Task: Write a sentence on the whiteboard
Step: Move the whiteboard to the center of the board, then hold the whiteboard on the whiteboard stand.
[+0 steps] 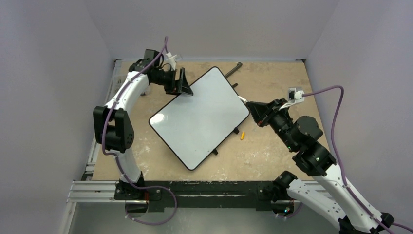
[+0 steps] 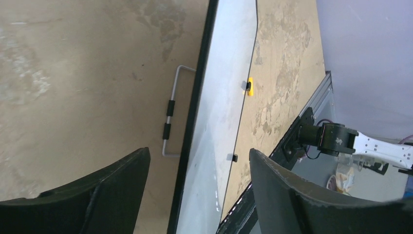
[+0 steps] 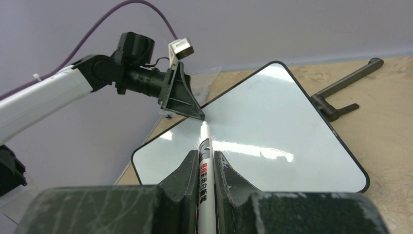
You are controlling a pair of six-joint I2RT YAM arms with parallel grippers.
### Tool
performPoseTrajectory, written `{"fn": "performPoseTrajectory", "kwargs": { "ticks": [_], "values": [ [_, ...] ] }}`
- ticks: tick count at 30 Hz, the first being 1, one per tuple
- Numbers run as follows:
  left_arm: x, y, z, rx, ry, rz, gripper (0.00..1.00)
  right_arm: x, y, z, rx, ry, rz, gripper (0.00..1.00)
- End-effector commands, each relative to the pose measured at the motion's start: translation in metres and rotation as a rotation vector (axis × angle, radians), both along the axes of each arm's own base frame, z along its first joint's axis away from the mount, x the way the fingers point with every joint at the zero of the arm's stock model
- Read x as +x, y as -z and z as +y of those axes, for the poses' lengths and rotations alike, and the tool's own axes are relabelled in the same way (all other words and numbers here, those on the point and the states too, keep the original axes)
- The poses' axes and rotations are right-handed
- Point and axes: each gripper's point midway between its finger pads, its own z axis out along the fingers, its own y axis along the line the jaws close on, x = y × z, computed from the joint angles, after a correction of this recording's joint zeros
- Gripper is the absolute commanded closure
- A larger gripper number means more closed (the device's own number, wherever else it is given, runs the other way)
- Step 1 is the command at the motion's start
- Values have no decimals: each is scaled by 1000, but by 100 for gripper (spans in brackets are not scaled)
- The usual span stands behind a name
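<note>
The whiteboard (image 1: pixel 199 119) stands propped up at a slant, turned diagonally on the table, and its white face is blank. No sentence shows on it. My right gripper (image 1: pixel 257 109) is shut on a white marker (image 3: pixel 205 161), whose tip points over the board's right corner. In the right wrist view the gripper (image 3: pixel 207 155) looks across the board (image 3: pixel 272 122). My left gripper (image 1: pixel 182 87) is open at the board's far left edge. In the left wrist view its fingers (image 2: pixel 197 156) stand wide apart with the board's black rim (image 2: pixel 195 112) between them.
A small orange cap (image 1: pixel 242 135) lies on the table by the board's right edge and shows in the left wrist view too (image 2: pixel 250 86). A black bar stand (image 1: pixel 233 69) lies behind the board. A wire loop (image 2: pixel 169 117) sticks out beside the board. Purple walls close in on three sides.
</note>
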Motion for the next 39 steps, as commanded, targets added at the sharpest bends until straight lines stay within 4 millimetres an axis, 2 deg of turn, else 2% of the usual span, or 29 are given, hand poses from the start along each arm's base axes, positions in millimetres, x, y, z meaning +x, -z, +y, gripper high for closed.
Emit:
{"fn": "performPoseTrajectory", "kwargs": {
  "ticks": [1,6,11,21,25,33,39],
  "values": [
    [-12,-29,29,-24,-9,-74,32,4,-11,-1,7,17,-9,100],
    [-22,-31,27,-70,25,-65,44,9,-12,14,-3,-31,0,100],
    [-21,-23,25,-94,52,-33,46,7,-15,23,4,-77,5,100],
    [-19,-1,19,-147,73,85,56,7,-13,31,13,-111,17,100],
    [-21,-4,15,-185,86,92,61,7,-13,33,15,-117,17,100],
    [-23,1,14,-171,81,119,75,8,-10,34,16,-121,23,100],
    [-28,6,9,-140,103,116,77,9,-9,36,13,-123,26,100]
  ]
}}
